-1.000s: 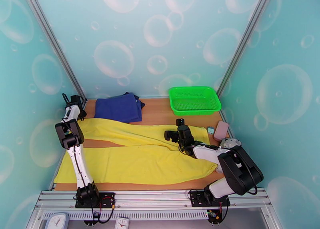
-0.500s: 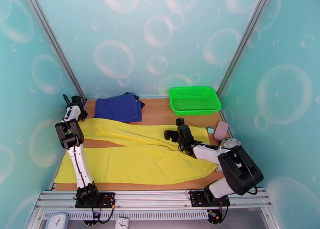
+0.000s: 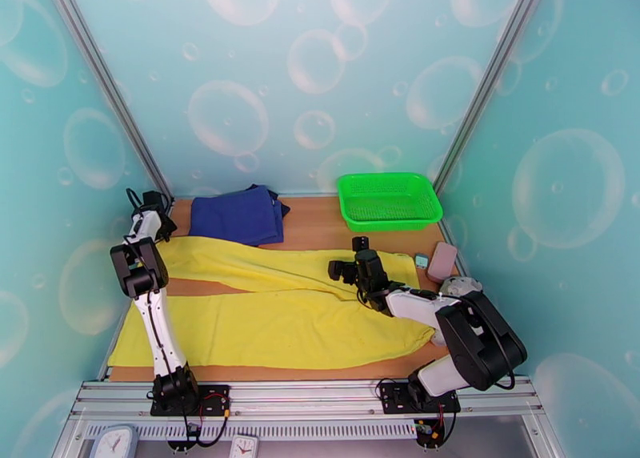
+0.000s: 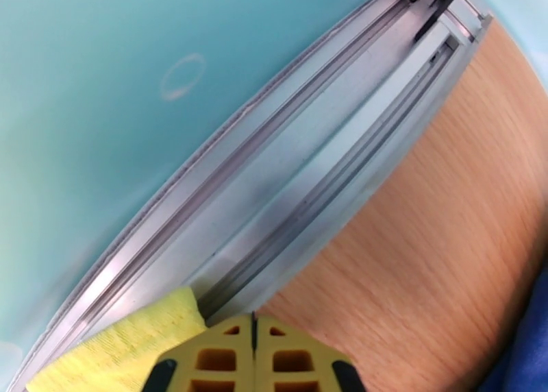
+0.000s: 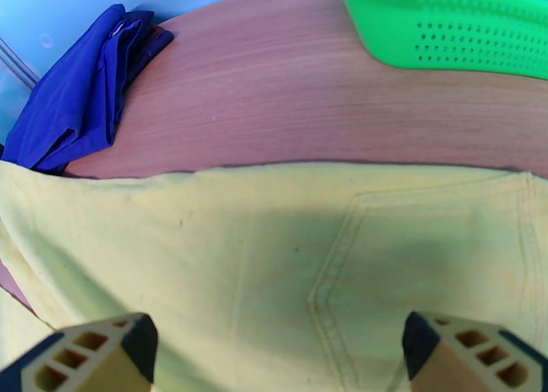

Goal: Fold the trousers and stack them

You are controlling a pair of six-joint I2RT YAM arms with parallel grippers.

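The yellow trousers lie flat across the table, legs pointing left, where the left gripper is closed, possibly pinching the far hem, while the right gripper hovers wide open, empty, above the seat.

The trousers are matt cloth with stitched seams. The tabletop is smooth wood grain. The basket is glossy perforated plastic. The frame rail is matt metal.

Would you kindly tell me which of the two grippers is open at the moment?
The right gripper: its fingers stand wide apart over the yellow trousers. The left gripper has its fingers pressed together, beside the table's metal edge rail.
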